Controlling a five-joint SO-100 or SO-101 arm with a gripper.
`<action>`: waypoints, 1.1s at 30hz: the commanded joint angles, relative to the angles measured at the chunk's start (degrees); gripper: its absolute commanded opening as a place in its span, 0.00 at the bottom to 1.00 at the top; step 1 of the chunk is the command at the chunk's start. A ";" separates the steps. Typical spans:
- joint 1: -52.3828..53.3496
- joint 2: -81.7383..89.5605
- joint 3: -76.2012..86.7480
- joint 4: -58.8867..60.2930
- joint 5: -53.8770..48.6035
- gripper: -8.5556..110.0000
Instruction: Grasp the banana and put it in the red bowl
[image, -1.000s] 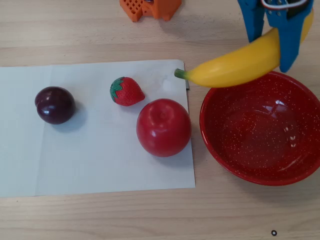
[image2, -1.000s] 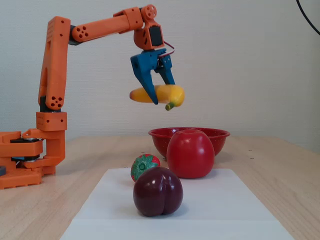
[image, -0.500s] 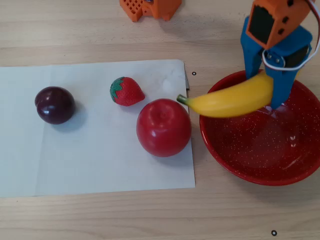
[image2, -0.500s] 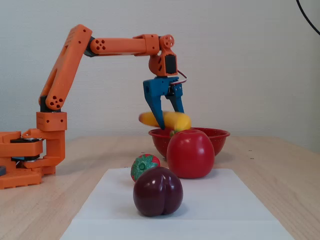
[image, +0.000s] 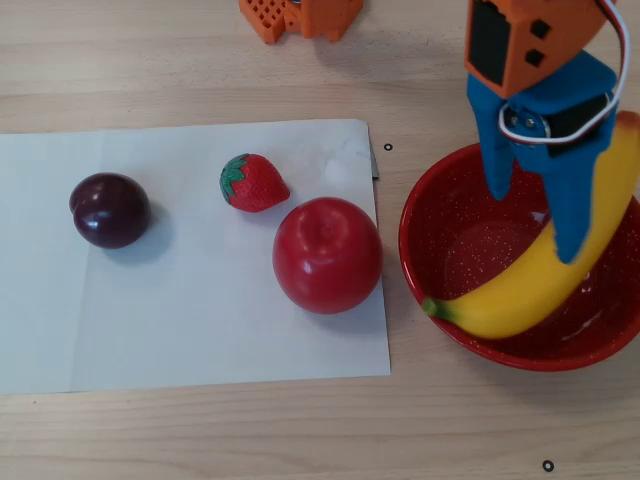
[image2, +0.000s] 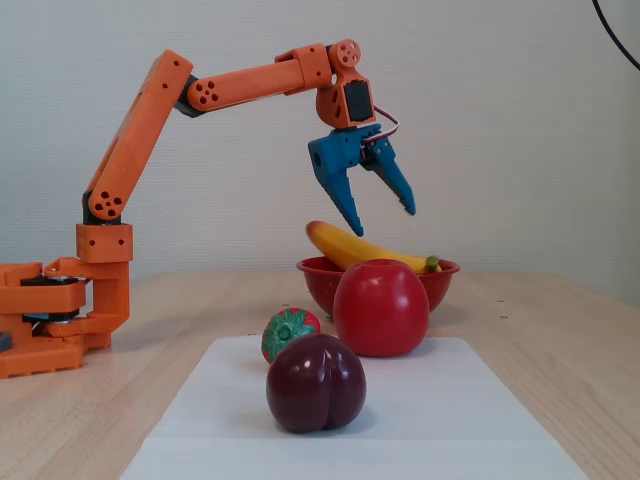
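Your orange arm rises from its base at the desk's left end in the fixed view, reaches out nearly level, and points its blue gripper downward with both jaws spread apart and holding nothing, seen near the top-right corner from overhead.

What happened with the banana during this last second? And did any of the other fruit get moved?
The gripper carried the banana over the red bowl, opened and let go; the banana now lies in the bowl, ends resting across the rim. The apple, strawberry and plum stayed put.
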 joint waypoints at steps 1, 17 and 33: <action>-3.25 9.93 -4.75 2.55 1.05 0.29; -10.63 35.68 12.66 7.82 4.22 0.08; -20.57 66.71 48.43 -1.14 6.68 0.08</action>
